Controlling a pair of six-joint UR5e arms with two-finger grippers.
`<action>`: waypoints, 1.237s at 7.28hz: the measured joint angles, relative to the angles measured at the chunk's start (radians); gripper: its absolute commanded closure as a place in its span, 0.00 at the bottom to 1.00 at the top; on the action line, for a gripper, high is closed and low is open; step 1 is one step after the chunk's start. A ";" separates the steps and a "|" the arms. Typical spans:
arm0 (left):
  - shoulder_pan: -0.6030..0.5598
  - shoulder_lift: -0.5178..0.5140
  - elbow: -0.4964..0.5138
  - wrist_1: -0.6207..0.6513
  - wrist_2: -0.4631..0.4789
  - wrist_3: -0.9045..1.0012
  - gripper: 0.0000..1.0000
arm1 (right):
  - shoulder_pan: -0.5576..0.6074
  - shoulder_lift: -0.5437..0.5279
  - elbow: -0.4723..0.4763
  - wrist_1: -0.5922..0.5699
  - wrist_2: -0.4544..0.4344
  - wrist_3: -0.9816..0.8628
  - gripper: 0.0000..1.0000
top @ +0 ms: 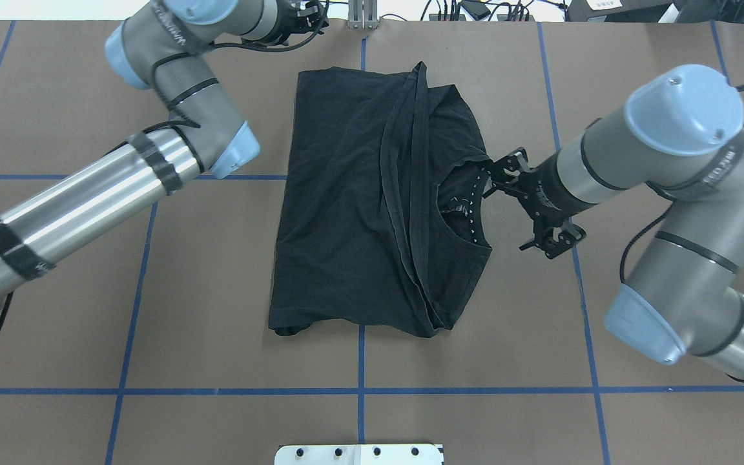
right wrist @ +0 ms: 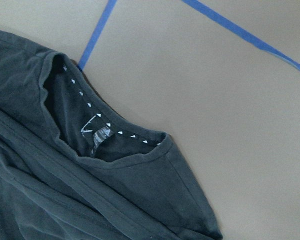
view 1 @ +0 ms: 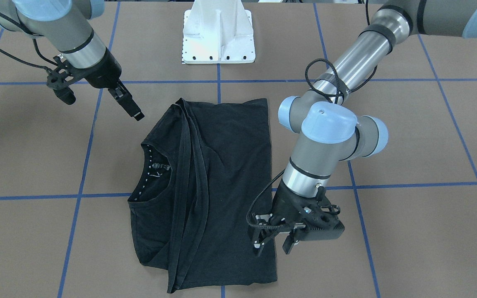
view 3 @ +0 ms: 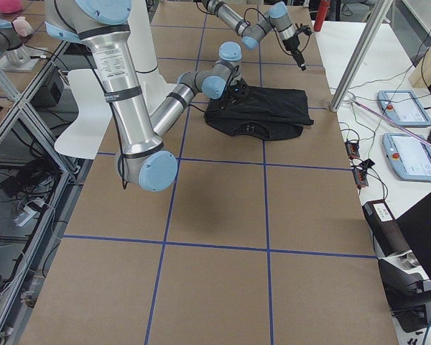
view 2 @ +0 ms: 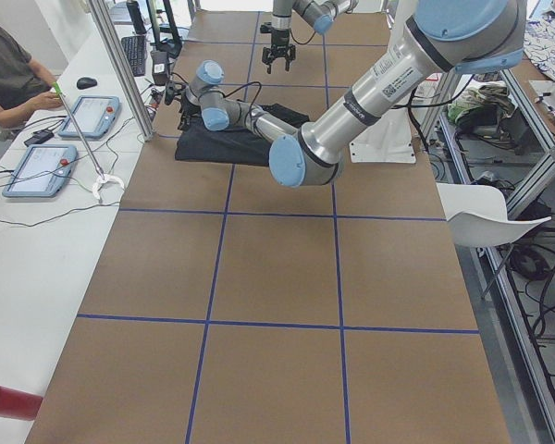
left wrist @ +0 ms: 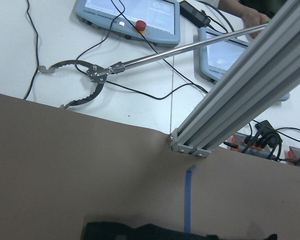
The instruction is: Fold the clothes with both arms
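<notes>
The black T-shirt [view 1: 222, 165] lies folded lengthwise on the brown table, with long folds down its middle. Its collar [top: 465, 206] with a small white logo faces my right side; the graphic is hidden. My right gripper [top: 496, 175] hovers just beside the collar, open and empty; it also shows in the front view [view 1: 133, 108]. The right wrist view looks down on the collar [right wrist: 105, 137]. My left gripper [view 1: 272, 245] is open and empty, at the shirt's far corner on my left side. The left wrist view catches only the shirt's edge [left wrist: 140, 232].
The white pedestal [view 1: 218, 37] stands at my base. Blue tape lines [top: 360, 361] cross the table. Beyond the far edge are an aluminium post [left wrist: 240, 85], a grabber tool [left wrist: 85, 85], tablets [view 2: 88, 116] and cables. A person sits at the side table [view 2: 14, 69].
</notes>
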State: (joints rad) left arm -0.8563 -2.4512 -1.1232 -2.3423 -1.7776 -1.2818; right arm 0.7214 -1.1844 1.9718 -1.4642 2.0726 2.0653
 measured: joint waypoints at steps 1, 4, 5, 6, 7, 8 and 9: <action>0.001 0.137 -0.154 0.005 -0.026 0.002 0.00 | -0.003 0.076 -0.081 0.000 -0.023 -0.067 0.00; 0.006 0.474 -0.491 0.002 -0.062 0.021 0.01 | -0.008 0.283 -0.336 -0.003 -0.065 -0.384 0.12; 0.007 0.542 -0.560 0.003 -0.079 0.023 0.01 | -0.013 0.351 -0.428 -0.005 -0.069 -0.508 0.19; 0.008 0.595 -0.609 0.002 -0.089 0.024 0.01 | -0.025 0.411 -0.512 -0.023 -0.083 -0.636 0.23; 0.009 0.634 -0.641 0.003 -0.092 0.024 0.01 | -0.050 0.464 -0.570 -0.078 -0.125 -0.769 0.30; 0.010 0.659 -0.658 0.003 -0.093 0.024 0.01 | -0.085 0.516 -0.612 -0.162 -0.190 -0.912 0.34; 0.010 0.676 -0.665 0.004 -0.094 0.022 0.01 | -0.118 0.566 -0.665 -0.225 -0.254 -1.038 0.39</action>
State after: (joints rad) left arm -0.8459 -1.7753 -1.7881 -2.3387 -1.8713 -1.2596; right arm 0.6031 -0.6183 1.3068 -1.6891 1.8186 1.0273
